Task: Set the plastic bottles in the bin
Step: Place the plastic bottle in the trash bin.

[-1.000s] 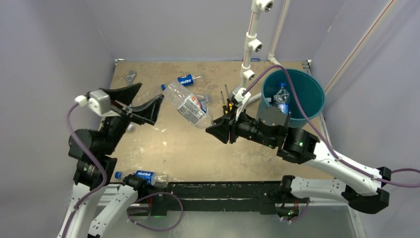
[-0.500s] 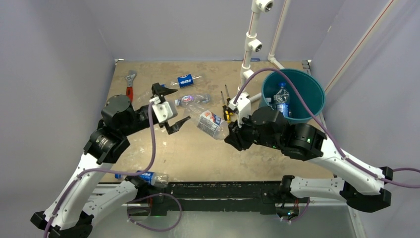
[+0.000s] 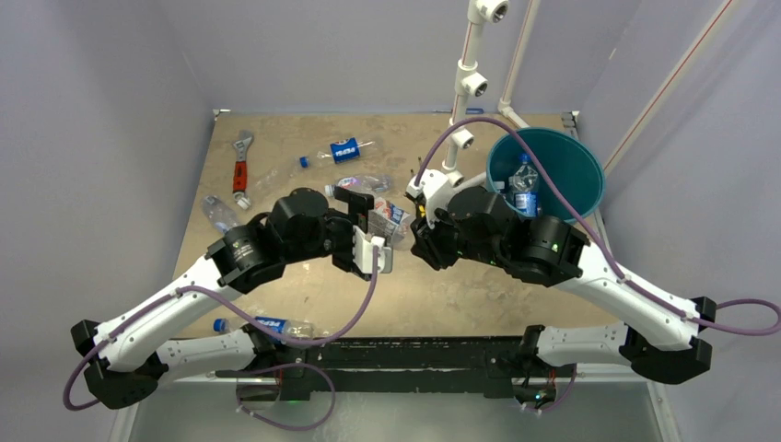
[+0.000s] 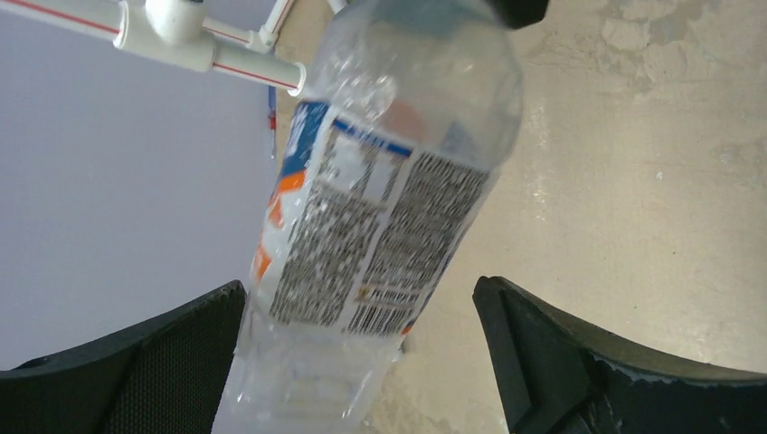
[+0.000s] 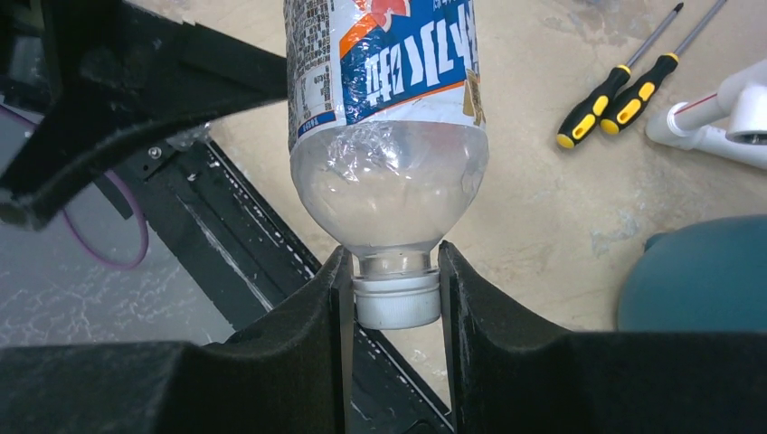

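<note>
A blue-capped bottle (image 3: 267, 325) lies at the near tabletop (image 3: 433, 295) edge. In the middle, the right pincer (image 5: 395, 271) pinches narrow on the white cap (image 5: 395, 303) of a labelled bottle (image 5: 384, 136), probably leaving its body free for the left pincer (image 4: 360, 294), spread wide around it. Far right, the teal bin (image 3: 589, 166) already contains another bottle (image 3: 523, 184).

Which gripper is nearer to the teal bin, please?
Right. The right gripper, holding a bottle by its cap, sits left of the bin; the left gripper, open astride it, is farther left.
</note>
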Motion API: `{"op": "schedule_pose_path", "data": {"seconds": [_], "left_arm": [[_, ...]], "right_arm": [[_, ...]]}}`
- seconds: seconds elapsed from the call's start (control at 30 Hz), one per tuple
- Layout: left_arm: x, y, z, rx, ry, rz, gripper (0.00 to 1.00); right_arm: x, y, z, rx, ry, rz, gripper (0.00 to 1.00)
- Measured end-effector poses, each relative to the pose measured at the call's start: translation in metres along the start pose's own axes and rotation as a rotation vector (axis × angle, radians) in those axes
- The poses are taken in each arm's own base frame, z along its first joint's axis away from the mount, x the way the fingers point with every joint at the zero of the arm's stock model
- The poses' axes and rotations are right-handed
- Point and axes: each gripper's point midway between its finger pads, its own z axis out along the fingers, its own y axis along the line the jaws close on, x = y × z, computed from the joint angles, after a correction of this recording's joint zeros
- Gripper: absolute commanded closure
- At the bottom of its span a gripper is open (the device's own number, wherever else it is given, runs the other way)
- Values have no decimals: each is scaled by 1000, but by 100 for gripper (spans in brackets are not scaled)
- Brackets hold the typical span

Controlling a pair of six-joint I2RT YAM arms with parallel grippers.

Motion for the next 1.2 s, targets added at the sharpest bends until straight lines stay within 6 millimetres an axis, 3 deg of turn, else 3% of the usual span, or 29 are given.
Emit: {"op": "schedule_pose_path", "data": {"seconds": [0.2,0.3,0.5,0.7,0.73,0.83,0.9,1.0,1.2], "left_arm": [[1,1,7,-8,67,131,1],[10,3,13,-5,120,170,8],[19,8,18,-19,167,218,36],[17,13,17,-50,160,231,41],[17,13,16,-51,157,231,45],[16,12,15,-56,148,229,56],[16,11,14,-57,139,224,61],[13,9,14,-65,116,204,66],[6,6,12,-87,54,140,69]], "right_arm": [[-9,2,4,-3,5,-22,100],[-11,3,2,-7,1,-28,100],[-12,6,-6,-36,-1,-36,100],[-17,8,-9,-55,-12,-45,100],[-17,9,-9,-58,-13,-47,94],[-18,10,-10,-63,-16,-47,52],[-19,11,-11,-69,-19,-45,35],[-26,15,-17,-95,-52,-37,3],[-51,17,-54,-144,-203,3,1]]}}
